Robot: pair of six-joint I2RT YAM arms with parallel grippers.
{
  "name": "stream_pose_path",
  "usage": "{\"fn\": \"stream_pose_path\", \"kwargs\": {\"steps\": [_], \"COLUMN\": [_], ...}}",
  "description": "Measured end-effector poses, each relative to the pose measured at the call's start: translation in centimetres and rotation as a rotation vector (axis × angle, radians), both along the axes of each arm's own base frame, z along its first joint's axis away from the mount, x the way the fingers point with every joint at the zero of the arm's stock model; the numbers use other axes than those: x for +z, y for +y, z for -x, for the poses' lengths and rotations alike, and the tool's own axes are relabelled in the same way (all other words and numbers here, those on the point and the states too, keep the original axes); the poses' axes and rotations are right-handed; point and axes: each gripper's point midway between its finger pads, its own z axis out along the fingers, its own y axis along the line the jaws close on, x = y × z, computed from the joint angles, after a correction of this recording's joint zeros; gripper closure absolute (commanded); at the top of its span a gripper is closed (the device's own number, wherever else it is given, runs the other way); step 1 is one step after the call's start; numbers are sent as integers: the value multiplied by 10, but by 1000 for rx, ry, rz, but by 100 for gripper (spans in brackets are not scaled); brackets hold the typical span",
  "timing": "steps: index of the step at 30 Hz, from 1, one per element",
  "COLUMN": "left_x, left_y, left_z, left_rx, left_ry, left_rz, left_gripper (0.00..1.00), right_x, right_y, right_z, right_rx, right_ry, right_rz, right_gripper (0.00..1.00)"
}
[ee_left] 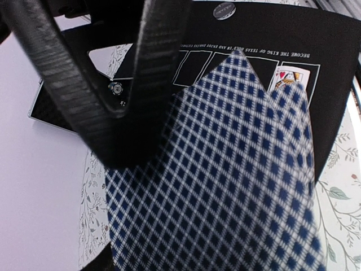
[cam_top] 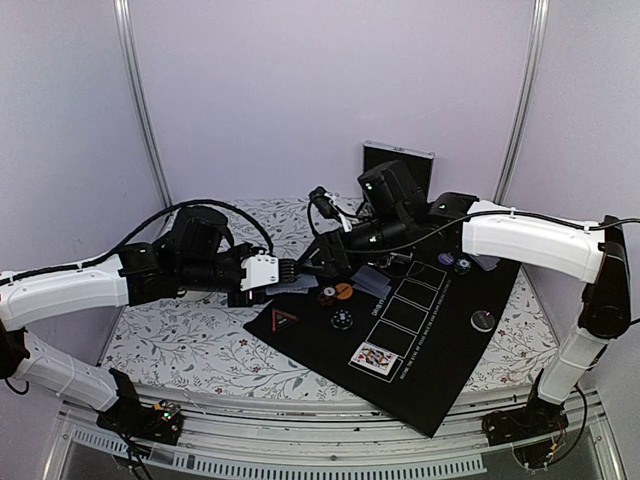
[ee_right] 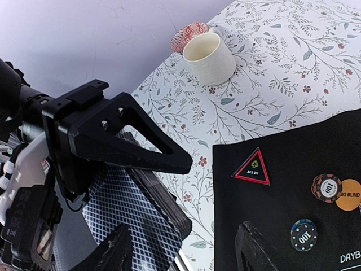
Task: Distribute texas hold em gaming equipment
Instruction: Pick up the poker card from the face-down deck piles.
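Observation:
My left gripper (cam_top: pixel 292 272) holds a stack of playing cards (ee_left: pixel 225 180) with blue-checked backs, which fills the left wrist view; the top card sits skewed on the one below. My right gripper (ee_right: pixel 183 251) stands open right beside it (cam_top: pixel 325 262), its fingers (ee_right: pixel 113 251) on either side of the stack's near corner (ee_right: pixel 135 226), gripping nothing. On the black mat (cam_top: pixel 430 340) lie one face-up card (cam_top: pixel 373 358), a striped chip (ee_right: pixel 328 187), an orange big-blind disc (ee_right: pixel 350 195), a black chip (ee_right: pixel 304 234) and a triangular all-in marker (ee_right: pixel 252 167).
A cream cup (ee_right: pixel 210 55) stands on the flowered cloth at the back left, with a red patterned piece (ee_right: pixel 189 35) behind it. More chips (cam_top: pixel 441 261) and a purple disc (cam_top: pixel 487 263) lie at the mat's far edge. A round button (cam_top: pixel 484 320) lies on its right side.

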Motion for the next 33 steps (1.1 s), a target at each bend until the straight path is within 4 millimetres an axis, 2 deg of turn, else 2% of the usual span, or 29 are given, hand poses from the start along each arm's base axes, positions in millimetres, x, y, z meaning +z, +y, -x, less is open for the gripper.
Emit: {"fn": "stream_pose_path", "kwargs": {"steps": [9,16,21,24,33], "left_x": [0,0,0,0,-1], "left_y": [0,0,0,0,1], "left_z": [0,0,0,0,0], "left_rx": [0,0,0,2,2], "left_ry": [0,0,0,0,0], "left_rz": [0,-1,-2,-3,-3], "left_gripper": [52,52,52,52,52], "right_x": [-7,-10,-10,-7,-4], "right_y": [-4,-6,-7,-7,-7], "right_z": [1,3,3,3,5], "right_rx": [-8,-7,-7,-5,-2], "right_ry": [16,24,29,26,27], "right_rz": [33,47,54,49,41], "right_gripper": [69,80,95,97,98]}}
